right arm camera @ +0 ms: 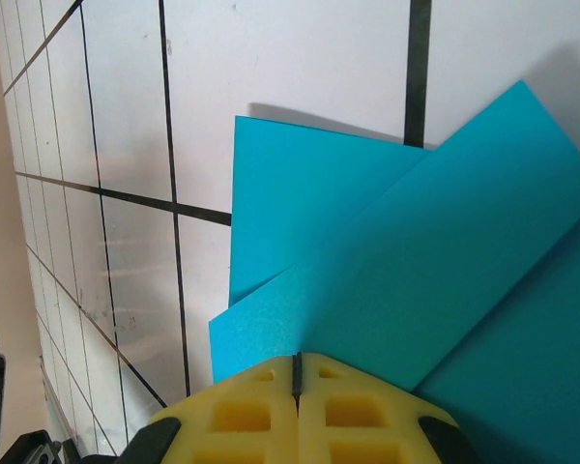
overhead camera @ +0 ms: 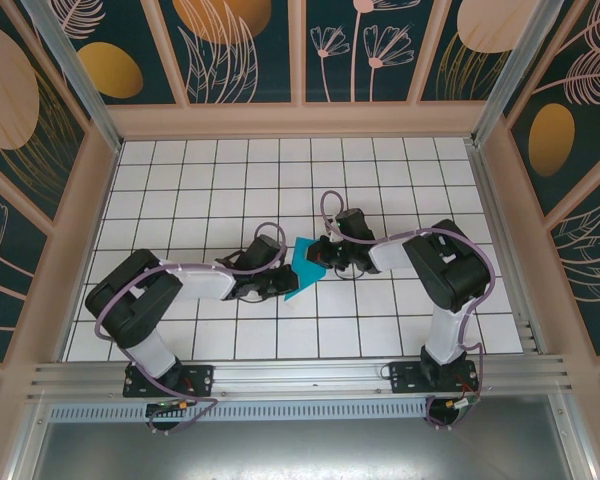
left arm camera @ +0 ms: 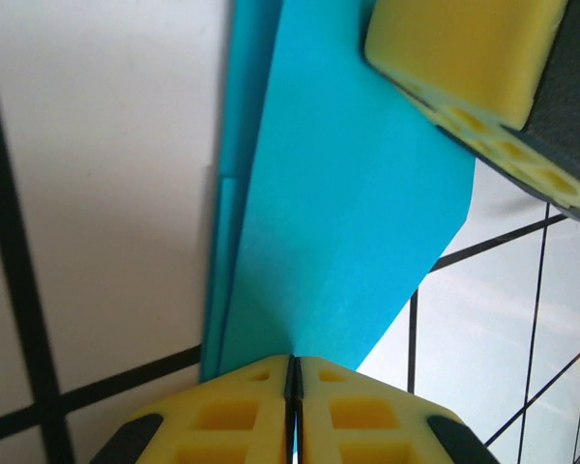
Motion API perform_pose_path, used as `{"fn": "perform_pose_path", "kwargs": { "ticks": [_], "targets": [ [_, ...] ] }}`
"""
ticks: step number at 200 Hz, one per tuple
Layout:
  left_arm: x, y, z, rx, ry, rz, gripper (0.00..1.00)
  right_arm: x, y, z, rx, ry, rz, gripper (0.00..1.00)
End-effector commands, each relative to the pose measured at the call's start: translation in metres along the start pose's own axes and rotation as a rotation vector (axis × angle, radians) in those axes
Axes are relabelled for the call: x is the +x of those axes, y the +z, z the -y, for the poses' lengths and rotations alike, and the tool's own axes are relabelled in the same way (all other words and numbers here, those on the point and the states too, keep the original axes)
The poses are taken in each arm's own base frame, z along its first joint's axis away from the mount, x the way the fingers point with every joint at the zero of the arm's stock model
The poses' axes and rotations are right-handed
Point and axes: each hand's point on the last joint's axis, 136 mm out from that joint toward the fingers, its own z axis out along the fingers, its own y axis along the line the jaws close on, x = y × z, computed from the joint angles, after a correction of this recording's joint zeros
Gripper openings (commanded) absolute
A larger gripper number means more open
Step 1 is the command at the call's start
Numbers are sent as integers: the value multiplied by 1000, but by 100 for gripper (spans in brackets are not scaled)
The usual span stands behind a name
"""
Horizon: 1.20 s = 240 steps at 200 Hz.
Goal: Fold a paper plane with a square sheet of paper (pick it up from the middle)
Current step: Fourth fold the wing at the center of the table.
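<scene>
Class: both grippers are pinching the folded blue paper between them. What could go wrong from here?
1. The left gripper and right gripper both pinch the thin sheet of paper near its edges; if the arms pull apart, it might tear or slip free.
2. In the right wrist view the folded layers lie fanned, with edges not aligned, so a crease pressed now would likely come out crooked.

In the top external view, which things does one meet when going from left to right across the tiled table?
left arm → left gripper → folded teal-blue paper → right gripper → right arm
</scene>
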Motion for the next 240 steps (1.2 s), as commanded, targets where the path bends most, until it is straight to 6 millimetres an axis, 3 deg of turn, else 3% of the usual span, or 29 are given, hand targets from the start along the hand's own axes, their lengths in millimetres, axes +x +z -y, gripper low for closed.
{"fn": "perform_pose_path", "kwargs": {
  "ticks": [1, 36, 88, 112, 138, 177, 240],
  "targets": [
    [27, -4, -40, -133, -32, -72, 11, 20, 7, 53, 179, 54, -36, 3],
    [22, -13, -22, -77, -5, -65, 11, 21, 8, 55, 185, 59, -40, 3],
    [1, -31, 21, 49, 30, 3, 12, 21, 8, 55, 185, 60, -42, 3],
    [11, -27, 32, 122, 40, -51, 12, 22, 7, 56, 188, 63, -43, 3],
    [22, -17, 18, 97, 21, -107, 13, 22, 7, 57, 189, 64, -44, 3],
    [35, -7, -33, -97, -30, -115, 9, 22, 7, 57, 189, 63, -46, 4],
    [63, -18, -58, -120, -76, -156, 8, 24, 7, 59, 194, 64, -49, 4]
  ]
}}
